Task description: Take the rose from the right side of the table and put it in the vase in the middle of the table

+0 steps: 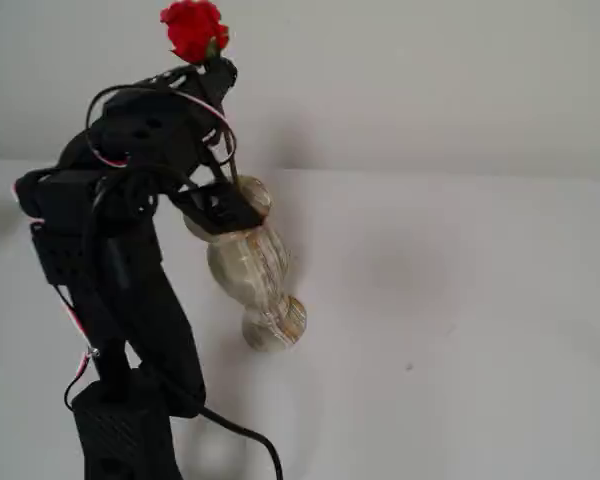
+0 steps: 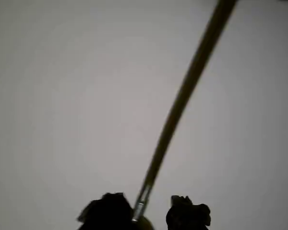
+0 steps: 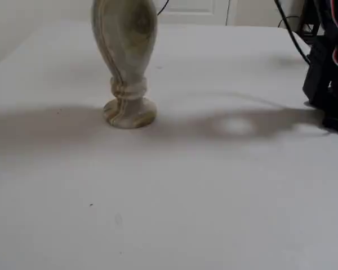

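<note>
The red rose bloom [image 1: 193, 28] is held high above the white table [image 1: 460, 300]. My gripper [image 1: 218, 72] is open around the thin stem [image 1: 228, 140] just below the bloom. The stem runs down to the flared mouth of the marbled cream vase [image 1: 252, 262], which stands upright. A black part of my arm covers the mouth, so I cannot tell if the stem tip is inside. In the wrist view my fingers stand apart, with a gap between the right finger and the stem [image 2: 182, 96], which slants up to the right. Another fixed view shows the vase body and foot [image 3: 124, 50]; its mouth is out of view.
My black arm and base [image 1: 120, 420] stand left of the vase, with a black cable [image 1: 250, 440] trailing on the table in front. In the other fixed view the arm base [image 3: 327, 67] and cables are at the right edge. The arm's shadow [image 3: 236, 125] lies across the table.
</note>
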